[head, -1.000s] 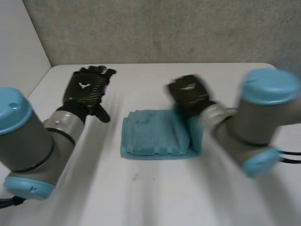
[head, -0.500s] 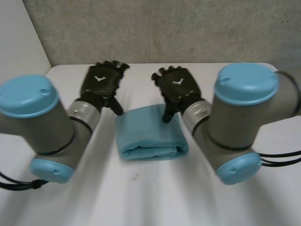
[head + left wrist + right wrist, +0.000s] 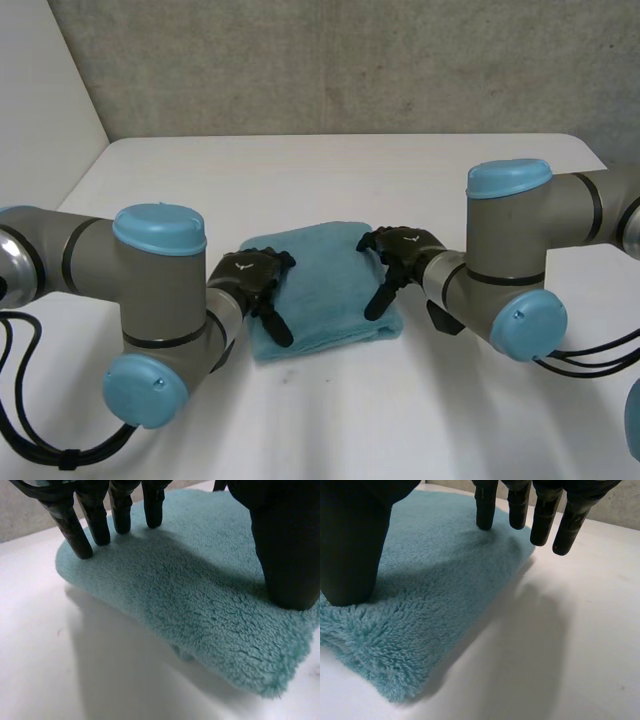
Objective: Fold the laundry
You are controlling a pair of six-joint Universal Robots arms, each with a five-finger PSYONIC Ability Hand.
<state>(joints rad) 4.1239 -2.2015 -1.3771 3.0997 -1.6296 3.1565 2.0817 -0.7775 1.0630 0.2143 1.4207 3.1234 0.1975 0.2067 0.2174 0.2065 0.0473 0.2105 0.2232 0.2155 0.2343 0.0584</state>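
A folded teal towel (image 3: 325, 285) lies in the middle of the white table (image 3: 330, 180). My left hand (image 3: 252, 285) rests flat on the towel's left side, fingers straight. In the left wrist view the fingertips (image 3: 107, 522) and the thumb (image 3: 287, 555) press down on the fluffy towel (image 3: 190, 585). My right hand (image 3: 400, 255) lies on the towel's right side. The right wrist view shows two of its straight fingers (image 3: 487, 505) on the towel (image 3: 420, 575) near its far edge, the other two above the table, the thumb (image 3: 355, 545) pressing near the front corner. Neither hand grips the cloth.
Both grey arms with light-blue caps (image 3: 160, 230) (image 3: 510, 180) reach inward over the table's front half. A grey wall (image 3: 330, 60) stands behind the table. Bare white surface lies beyond and in front of the towel.
Both hands have come back from beyond the towel and lowered onto its left and right sides. The arms swung inward. The towel looks flatter, in one compact fold.
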